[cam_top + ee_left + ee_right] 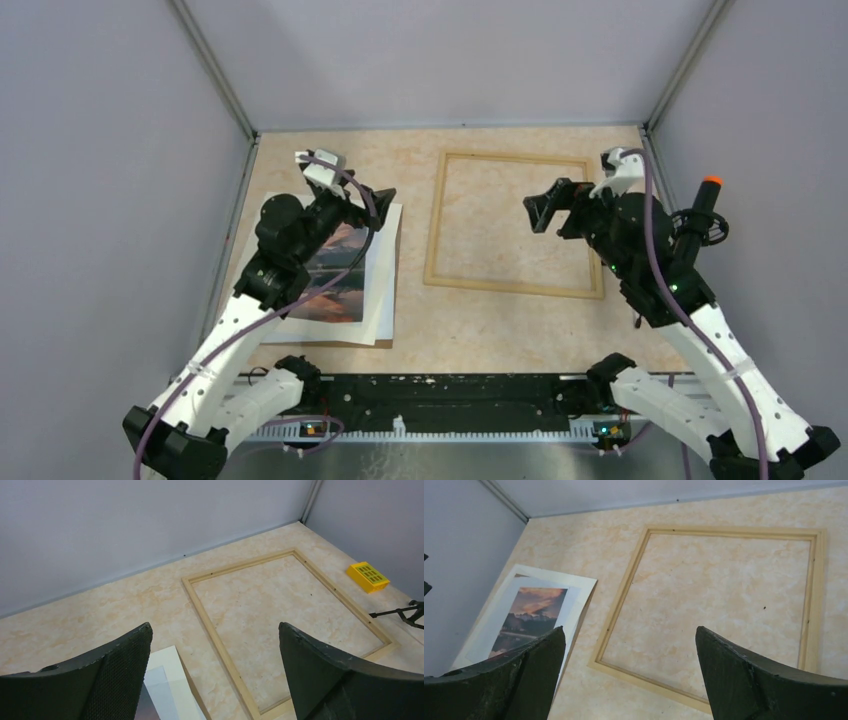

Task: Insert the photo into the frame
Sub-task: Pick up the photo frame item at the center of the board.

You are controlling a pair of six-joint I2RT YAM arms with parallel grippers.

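The frame (436,220) lies flat on the bench (480,330), right of centre, with bare bench showing inside it. The photo (340,285) lies face up to its left, outside the frame, on a stack of white sheets (385,270) and partly under the left arm. The left pincer (215,626) hovers over the photo's far end, jaws wide apart and empty. The right pincer (630,629) hangs above the frame's right side, jaws likewise apart, holding nothing.

1. Top external: high over the near edge, looking steeply down on the whole table (470,330).
2. Left wrist: well up, near, facing the frame (215,636).
3. Right wrist: well up; shares the frame, centre.
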